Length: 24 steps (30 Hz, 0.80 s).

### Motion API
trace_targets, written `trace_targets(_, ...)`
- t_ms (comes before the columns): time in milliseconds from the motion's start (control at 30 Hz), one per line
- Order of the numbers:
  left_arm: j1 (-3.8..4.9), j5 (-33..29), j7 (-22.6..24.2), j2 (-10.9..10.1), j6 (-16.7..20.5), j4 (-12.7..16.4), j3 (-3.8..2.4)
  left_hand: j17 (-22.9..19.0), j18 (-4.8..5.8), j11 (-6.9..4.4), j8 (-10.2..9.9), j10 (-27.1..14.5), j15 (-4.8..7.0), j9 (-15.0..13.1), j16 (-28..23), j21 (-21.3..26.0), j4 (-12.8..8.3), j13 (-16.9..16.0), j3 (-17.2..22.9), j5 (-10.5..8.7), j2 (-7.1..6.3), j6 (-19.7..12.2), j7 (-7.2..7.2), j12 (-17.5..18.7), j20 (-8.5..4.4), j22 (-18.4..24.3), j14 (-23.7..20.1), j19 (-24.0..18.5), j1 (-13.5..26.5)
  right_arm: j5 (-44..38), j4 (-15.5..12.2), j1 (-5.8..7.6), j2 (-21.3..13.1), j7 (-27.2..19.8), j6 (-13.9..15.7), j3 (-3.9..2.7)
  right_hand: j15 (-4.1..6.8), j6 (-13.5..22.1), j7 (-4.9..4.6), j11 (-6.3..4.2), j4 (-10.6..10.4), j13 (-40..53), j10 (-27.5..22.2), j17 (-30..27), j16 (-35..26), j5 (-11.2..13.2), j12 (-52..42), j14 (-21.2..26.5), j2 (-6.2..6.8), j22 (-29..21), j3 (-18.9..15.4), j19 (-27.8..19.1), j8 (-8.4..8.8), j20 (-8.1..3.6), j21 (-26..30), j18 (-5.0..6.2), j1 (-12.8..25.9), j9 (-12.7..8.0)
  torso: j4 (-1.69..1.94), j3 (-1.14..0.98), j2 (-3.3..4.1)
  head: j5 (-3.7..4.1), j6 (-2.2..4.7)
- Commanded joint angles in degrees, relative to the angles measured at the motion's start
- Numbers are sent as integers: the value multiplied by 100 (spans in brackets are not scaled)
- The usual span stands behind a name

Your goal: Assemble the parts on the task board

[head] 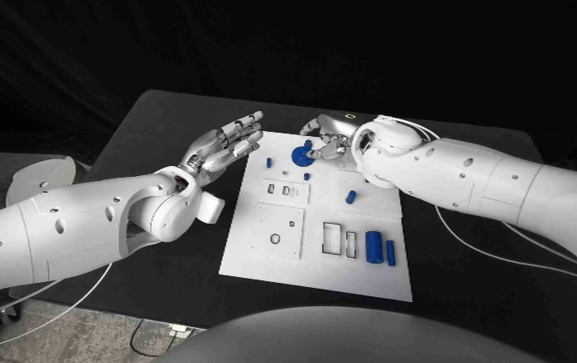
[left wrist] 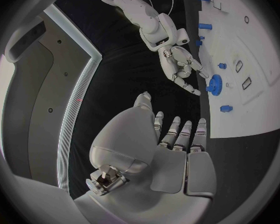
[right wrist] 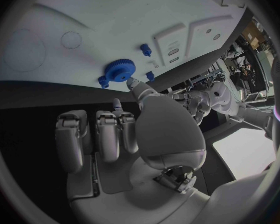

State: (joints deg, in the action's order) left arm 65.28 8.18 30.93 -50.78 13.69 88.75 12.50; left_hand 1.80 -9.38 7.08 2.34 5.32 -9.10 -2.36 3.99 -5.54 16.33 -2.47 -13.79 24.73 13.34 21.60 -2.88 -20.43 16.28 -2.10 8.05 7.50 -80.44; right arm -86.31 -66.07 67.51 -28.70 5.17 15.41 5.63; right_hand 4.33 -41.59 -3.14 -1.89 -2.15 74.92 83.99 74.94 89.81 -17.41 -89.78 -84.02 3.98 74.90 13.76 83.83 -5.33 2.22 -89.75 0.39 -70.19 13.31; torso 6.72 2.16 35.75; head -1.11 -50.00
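The task board [head: 315, 275] lay in the middle of the black table [head: 144, 113], a white plate with several raised panels and cut-out slots. Near its far edge sat a blue gear [head: 305, 156], lying on the board. The right hand [head: 337, 136] was at that far edge with its fingers curled downward; in the right wrist view a fingertip [right wrist: 133, 83] was at the gear's rim, though whether it gripped the gear or only touched it could not be told. A small blue peg [head: 269, 162] stood just left of the gear, and another blue piece [head: 351, 197] sat toward the board's right edge. 2 blue cylinders [head: 380, 248] lay side by side near the board's near right corner. The left hand [head: 223, 148] hovered beside the board's far left corner, palm facing sideways, fingers straight and spread, holding nothing.
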Motion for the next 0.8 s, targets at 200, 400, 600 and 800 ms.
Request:
trace_targets(200,-17,-49,44,28,-81,-23,-3,7,-91,42,7,-7,-8,-3,35,-38,6,-7,42,42,3,-6,16,-30,30,-5,43,4,-68,204,-984,329,-1124,52,103,-4,-40,-334,-84,101,-44,1508,601,1506,19,-73,-22,-598,-81,1510,-71,617,-122,22,-25,-39,1,35,-47,39,-78,25,0)
trace_targets(400,-36,-51,53,31,-88,-35,-3,8,-90,47,6,-6,-14,-2,38,-41,3,-7,47,50,9,-14,26,-33,31,-6,46,8,-75,226,-1386,365,-1899,58,-3,19,-58,-396,-92,116,-84,1508,601,1506,19,73,-22,-598,-71,1510,-122,617,-128,44,-25,-39,39,37,-85,41,-107,-21,0)
trace_targets(600,-81,-52,72,2,-106,-20,-3,9,-90,50,5,-7,-20,-2,43,-43,-4,-6,56,60,17,-18,29,-30,32,-6,52,11,-89,245,-1430,198,-2296,-77,151,40,-56,-427,-64,103,-140,1508,601,1506,19,286,-22,-598,-74,1510,-181,617,-113,54,-25,-39,68,33,-132,29,-127,-28,0)
trace_targets(800,-113,-52,85,-36,-103,3,-3,9,-88,58,3,-7,-29,0,49,-45,-19,-6,67,73,17,-32,29,-31,34,-6,56,14,-114,277,-1370,-5,-2527,-161,387,46,-50,-387,-58,96,-222,1508,601,1506,19,337,-22,-598,-56,1510,-254,617,-72,51,-25,-39,149,18,-136,32,-125,17,0)
